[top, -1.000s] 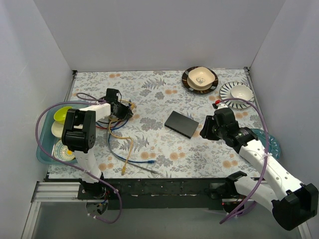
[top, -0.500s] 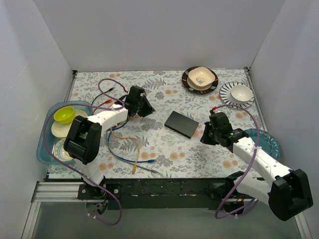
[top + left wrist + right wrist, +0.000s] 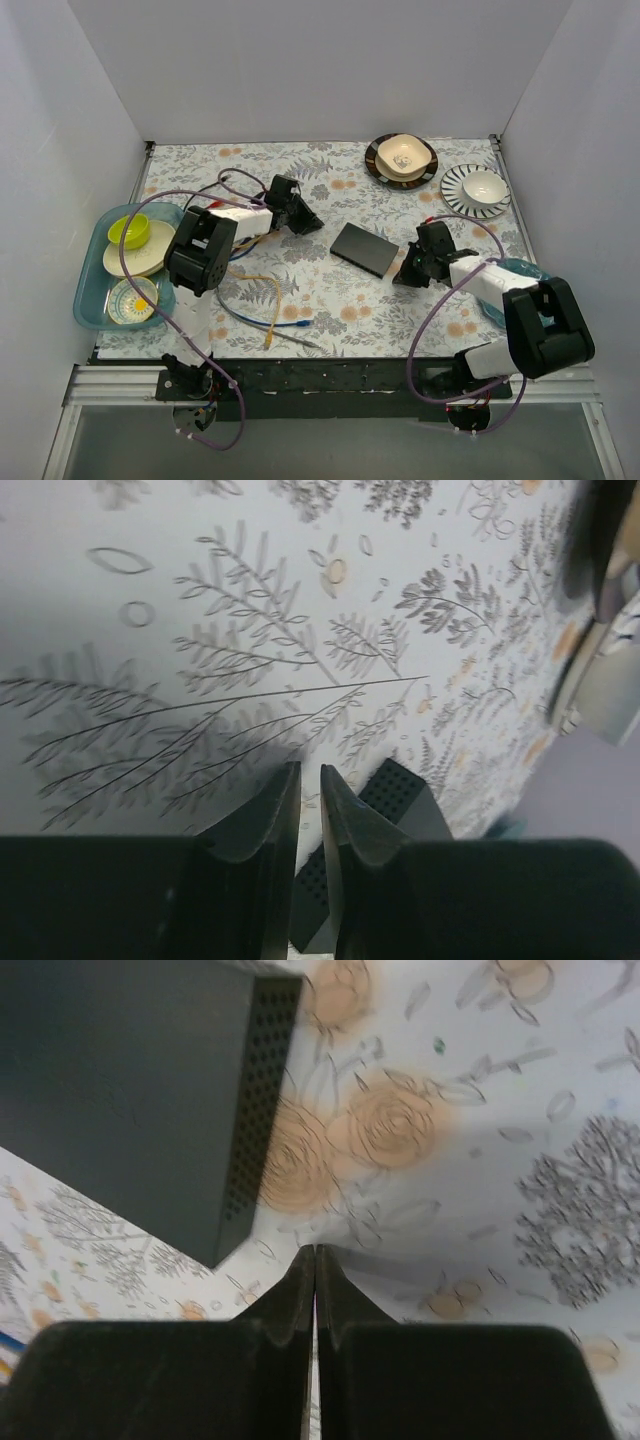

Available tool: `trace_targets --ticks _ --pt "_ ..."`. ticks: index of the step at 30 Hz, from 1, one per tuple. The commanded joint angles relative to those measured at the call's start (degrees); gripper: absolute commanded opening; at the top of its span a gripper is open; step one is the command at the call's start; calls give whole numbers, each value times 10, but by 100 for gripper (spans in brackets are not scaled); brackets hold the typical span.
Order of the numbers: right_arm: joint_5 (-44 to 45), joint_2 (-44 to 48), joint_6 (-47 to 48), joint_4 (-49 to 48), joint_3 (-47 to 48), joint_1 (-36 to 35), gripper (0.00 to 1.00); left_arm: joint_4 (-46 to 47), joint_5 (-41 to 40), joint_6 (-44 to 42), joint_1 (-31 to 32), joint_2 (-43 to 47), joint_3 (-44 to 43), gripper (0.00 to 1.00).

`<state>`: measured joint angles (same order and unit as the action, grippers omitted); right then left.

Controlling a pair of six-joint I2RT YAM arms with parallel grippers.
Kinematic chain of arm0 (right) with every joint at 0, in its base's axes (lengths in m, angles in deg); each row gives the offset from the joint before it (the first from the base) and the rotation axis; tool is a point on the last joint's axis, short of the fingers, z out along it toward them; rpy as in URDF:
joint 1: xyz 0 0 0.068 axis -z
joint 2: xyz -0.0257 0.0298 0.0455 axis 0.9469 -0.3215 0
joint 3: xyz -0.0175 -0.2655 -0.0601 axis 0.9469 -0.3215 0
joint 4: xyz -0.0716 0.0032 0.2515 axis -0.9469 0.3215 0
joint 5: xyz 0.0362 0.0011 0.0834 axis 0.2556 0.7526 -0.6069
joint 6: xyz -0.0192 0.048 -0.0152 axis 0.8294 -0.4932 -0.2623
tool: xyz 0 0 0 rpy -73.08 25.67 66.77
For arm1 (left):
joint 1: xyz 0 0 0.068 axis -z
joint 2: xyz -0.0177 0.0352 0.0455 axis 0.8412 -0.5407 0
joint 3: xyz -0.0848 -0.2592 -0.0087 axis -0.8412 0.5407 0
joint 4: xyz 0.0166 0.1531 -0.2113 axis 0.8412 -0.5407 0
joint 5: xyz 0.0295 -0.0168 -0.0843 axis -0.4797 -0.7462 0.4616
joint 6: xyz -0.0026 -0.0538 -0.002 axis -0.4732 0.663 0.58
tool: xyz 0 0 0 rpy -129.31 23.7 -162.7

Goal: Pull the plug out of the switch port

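Left gripper (image 3: 308, 222), fingers almost closed & empty, has swung from the left-edge cables twd the switch (image 3: 365, 249) at table centre. Right gripper (image 3: 405, 273), pinched closed, came down beside its right end. No cable joins the switch, so plug prob. out. Yellow cable (image 3: 262, 300) lies loose near-left; nothing blocks.

You're looking at a dark-grey switch (image 3: 364, 249), a white tablecloth (image 3: 350, 185) with grey leaves and orange blooms, and a teal tray (image 3: 82, 298).
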<state>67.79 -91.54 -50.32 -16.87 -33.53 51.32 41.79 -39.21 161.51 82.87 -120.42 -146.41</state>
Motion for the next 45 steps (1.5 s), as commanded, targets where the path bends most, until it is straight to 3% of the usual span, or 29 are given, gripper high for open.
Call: trace_targets --ticks 1,8,14,21,45 --pt "-30 -86 -42 -69 9 20 1 20 98 36 4 -64 -16 15" --pt "-87 -216 -43 -76 96 40 1 41 161 22 9 -38 33 10" --pt "-107 -239 -13 -64 133 23 1 99 134 46 13 94 206 8" --pt "-113 -230 -11 -66 125 -13 1 96 100 73 14 195 295 8" --pt "-120 -214 -9 -68 96 -53 1 28 78 51 -5 111 201 11"
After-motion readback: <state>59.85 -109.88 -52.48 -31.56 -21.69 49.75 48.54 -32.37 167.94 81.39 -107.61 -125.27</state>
